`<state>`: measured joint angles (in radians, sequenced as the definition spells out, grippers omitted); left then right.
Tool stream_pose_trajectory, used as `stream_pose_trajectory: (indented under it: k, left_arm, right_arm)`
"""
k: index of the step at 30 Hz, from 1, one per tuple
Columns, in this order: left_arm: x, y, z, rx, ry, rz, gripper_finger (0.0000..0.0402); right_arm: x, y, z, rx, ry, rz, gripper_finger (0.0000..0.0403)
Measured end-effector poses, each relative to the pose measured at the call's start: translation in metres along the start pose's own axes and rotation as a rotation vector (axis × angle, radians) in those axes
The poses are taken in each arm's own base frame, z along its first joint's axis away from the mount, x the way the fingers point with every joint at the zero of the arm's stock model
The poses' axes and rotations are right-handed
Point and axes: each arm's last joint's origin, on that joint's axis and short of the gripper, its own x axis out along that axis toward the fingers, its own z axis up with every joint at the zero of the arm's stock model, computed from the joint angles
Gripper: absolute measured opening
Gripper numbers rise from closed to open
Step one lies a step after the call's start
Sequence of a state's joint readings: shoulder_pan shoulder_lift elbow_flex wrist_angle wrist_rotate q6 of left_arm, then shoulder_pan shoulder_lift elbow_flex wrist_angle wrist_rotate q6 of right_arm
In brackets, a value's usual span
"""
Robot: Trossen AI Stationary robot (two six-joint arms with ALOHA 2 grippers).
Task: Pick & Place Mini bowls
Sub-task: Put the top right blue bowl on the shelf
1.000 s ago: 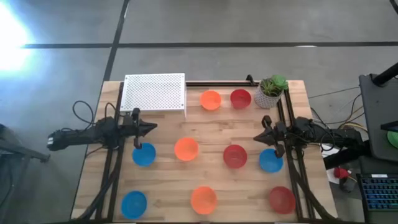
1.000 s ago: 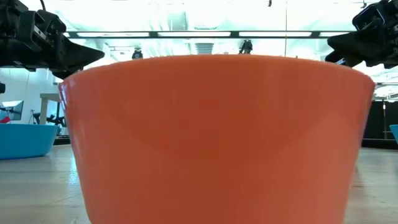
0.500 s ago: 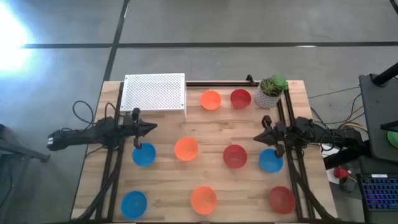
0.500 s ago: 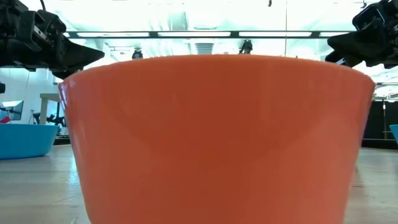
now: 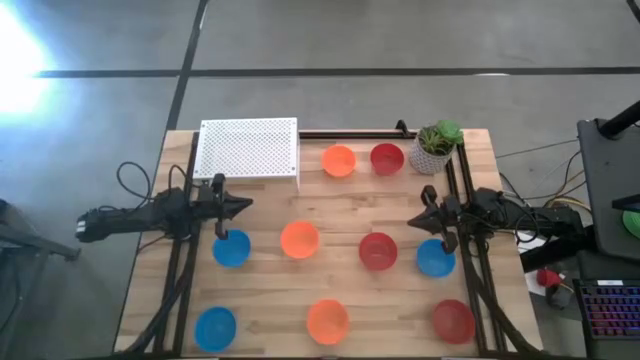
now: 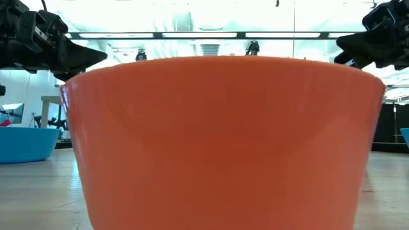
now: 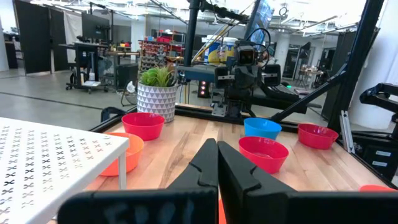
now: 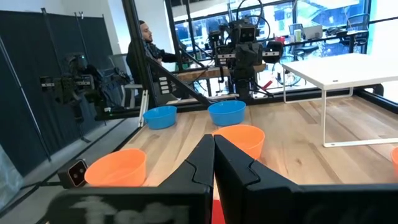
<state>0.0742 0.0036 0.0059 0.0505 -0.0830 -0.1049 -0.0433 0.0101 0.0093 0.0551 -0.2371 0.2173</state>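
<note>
Nine mini bowls rest on their bases on the wooden table. At the far side are an orange bowl (image 5: 339, 160) and a red bowl (image 5: 387, 158). The middle row holds blue (image 5: 231, 249), orange (image 5: 299, 240), red (image 5: 378, 250) and blue (image 5: 435, 257). The near row holds blue (image 5: 215, 327), orange (image 5: 327, 320) and red (image 5: 453, 321). My left gripper (image 5: 248, 205) (image 7: 217, 149) hovers shut above the table, just beyond the left middle blue bowl. My right gripper (image 5: 410, 221) (image 8: 213, 142) hovers shut between the middle red and blue bowls. The near orange bowl (image 6: 223, 140) fills the low view.
A white perforated rack (image 5: 248, 150) stands at the far left of the table. A white pot with a green plant (image 5: 435, 145) stands at the far right corner. Black rails run along both table sides. A person (image 8: 149, 43) sits in the room beyond the table.
</note>
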Motion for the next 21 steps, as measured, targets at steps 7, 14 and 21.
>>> stream_pose_trajectory:
  k: [7, 14, 21]
  left_arm:
    - [0.0, 0.0, 0.0, 0.0, 0.0, 0.0, 0.0]
    - [0.0, 0.0, 0.0, 0.0, 0.0, 0.0, 0.0]
    - [0.0, 0.0, 0.0, 0.0, 0.0, 0.0, 0.0]
  right_arm:
    - [0.0, 0.002, 0.008, -0.013, -0.087, 0.02, 0.0008]
    - [-0.005, 0.007, 0.029, -0.068, -0.3, 0.043, 0.0008]
    - [-0.009, 0.003, 0.038, -0.128, -0.441, -0.169, 0.0008]
